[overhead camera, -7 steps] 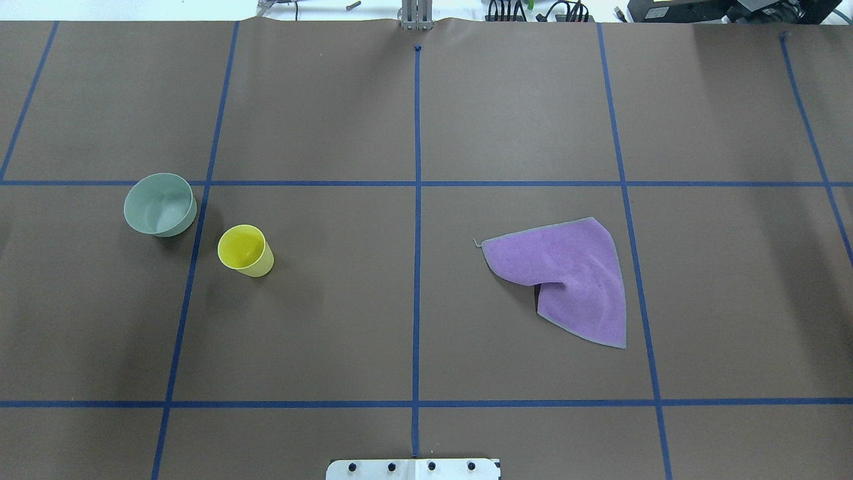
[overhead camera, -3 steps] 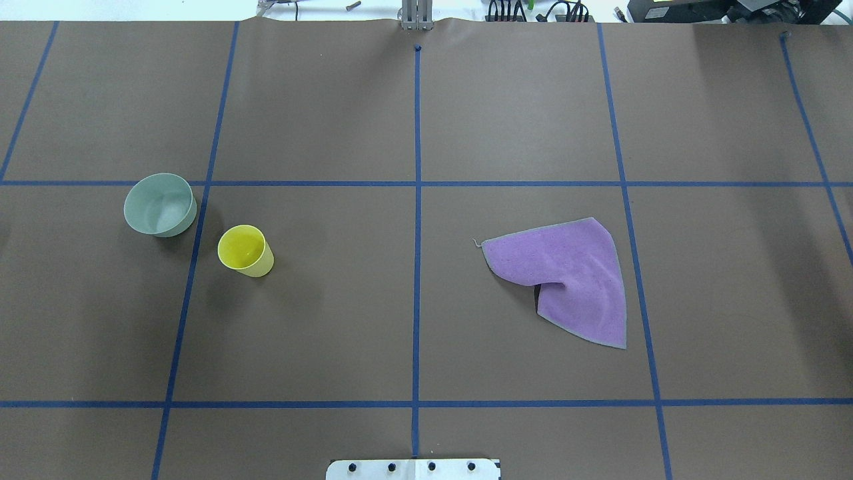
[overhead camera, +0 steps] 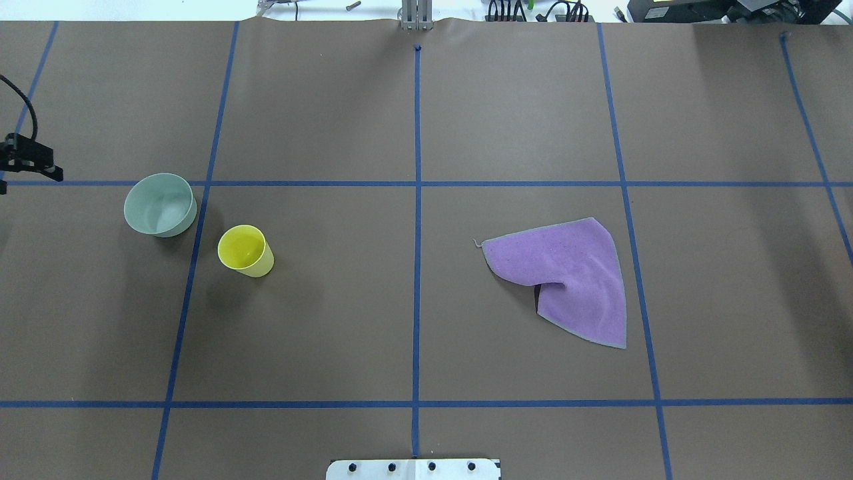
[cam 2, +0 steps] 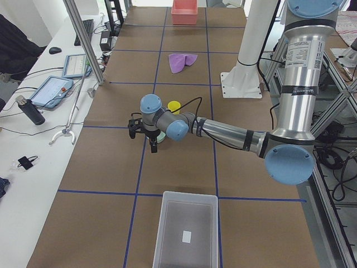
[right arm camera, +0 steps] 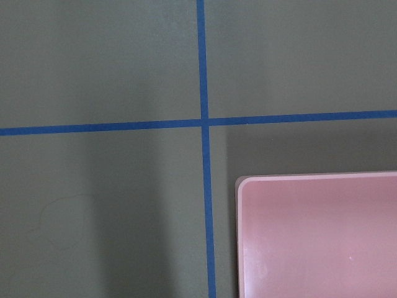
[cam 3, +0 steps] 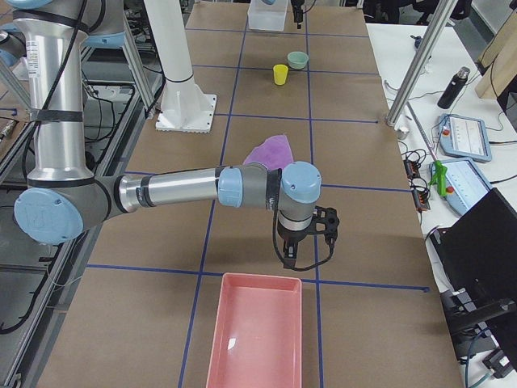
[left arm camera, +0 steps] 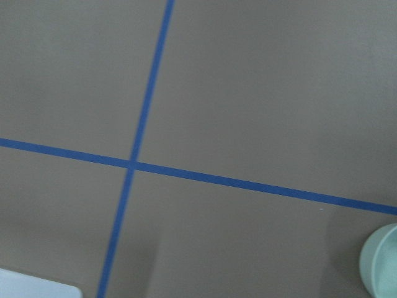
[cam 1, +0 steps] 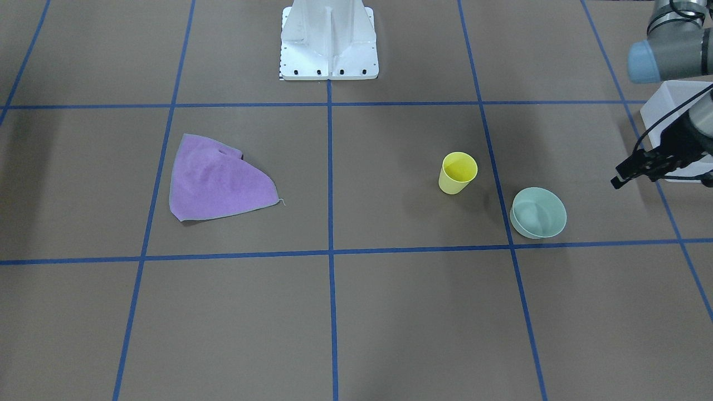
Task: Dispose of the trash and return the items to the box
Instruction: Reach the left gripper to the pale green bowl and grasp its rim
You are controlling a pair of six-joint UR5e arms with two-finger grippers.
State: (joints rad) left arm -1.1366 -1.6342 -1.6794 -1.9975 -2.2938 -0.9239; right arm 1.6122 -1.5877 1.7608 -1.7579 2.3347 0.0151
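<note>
As the table [overhead camera: 426, 120] stands now, which steps are complete? [operator]

None. Status by item:
1. Bowl [overhead camera: 160, 205]: upright on the left half of the table, outside the box [cam 2: 173, 218].
2. Cup [overhead camera: 245, 250]: upright, just right of the bowl and a little nearer to my base, not touching it. Also outside the box.
3. Cloth [overhead camera: 566, 280]: lying loosely folded on the right half, well apart from both items. I judge it to be the trash. [arm]

Where are the containers? [operator]

The box sits at the left end of the table, left of the bowl, with neither item inside. A pink tray [cam 3: 254, 339] sits at the right end with nothing in it. I judge it to be the trash receptacle. [arm]

State of your hands? [operator]

Left gripper [cam 2: 143, 139]: above the table between box and bowl, near the bowl, fingers spread, holding nothing. Right gripper [cam 3: 305, 242]: above the table between cloth and tray. It is wide open, as the side view shows. [arm]

Remaining work? [operator]

All of it, in my judgement: bowl to box, cup to box, cloth to tray. The bowl lies closest to my left gripper. [arm]
</note>
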